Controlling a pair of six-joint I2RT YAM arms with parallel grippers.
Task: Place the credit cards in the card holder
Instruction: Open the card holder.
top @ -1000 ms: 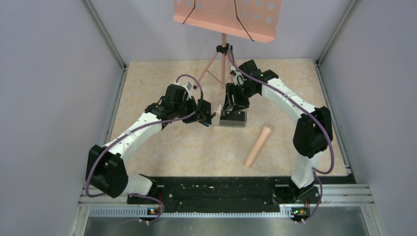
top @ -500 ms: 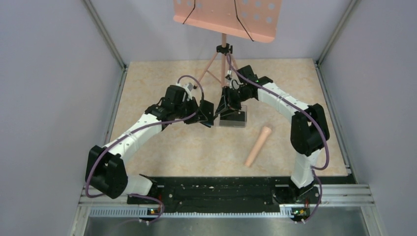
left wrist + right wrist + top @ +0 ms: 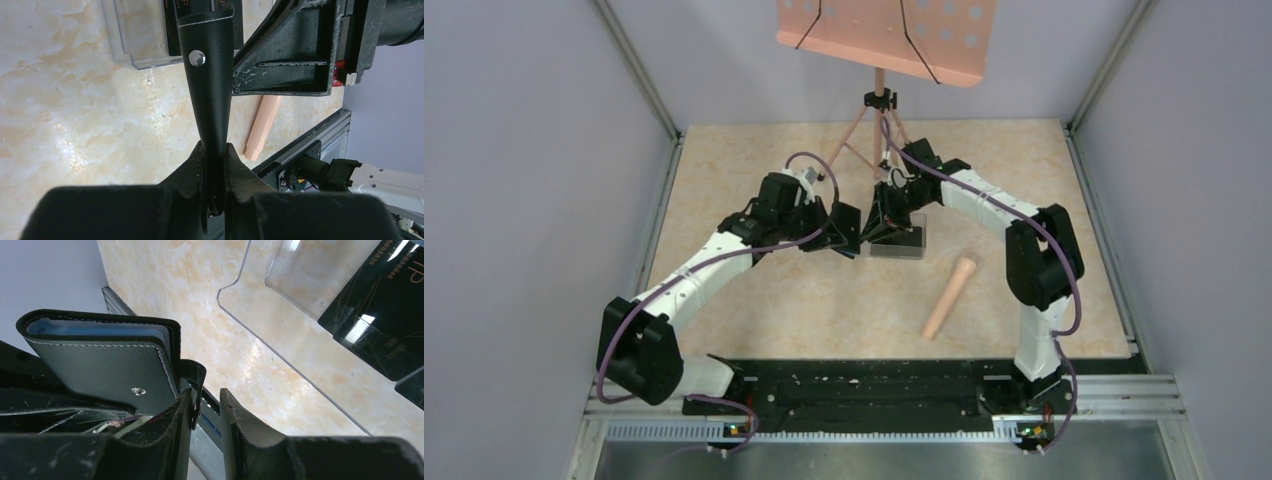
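None of the credit cards (image 3: 370, 310) inserted yet: at least two lying in the clear box (image 3: 240, 285) on the worktop (image 3: 165, 280). Card holder (image 3: 105, 365) held just beside the box, clenched at one edge by left gripper (image 3: 214, 165). Right gripper (image 3: 205, 410) narrowly parted about the snap tab (image 3: 196, 375), grasp not determinable. All loading outstanding.

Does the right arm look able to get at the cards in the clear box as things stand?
Probably yes: the cards lie uncovered in the clear box beside the right pincer; only the snap tab of the card holder sits between its fingers.
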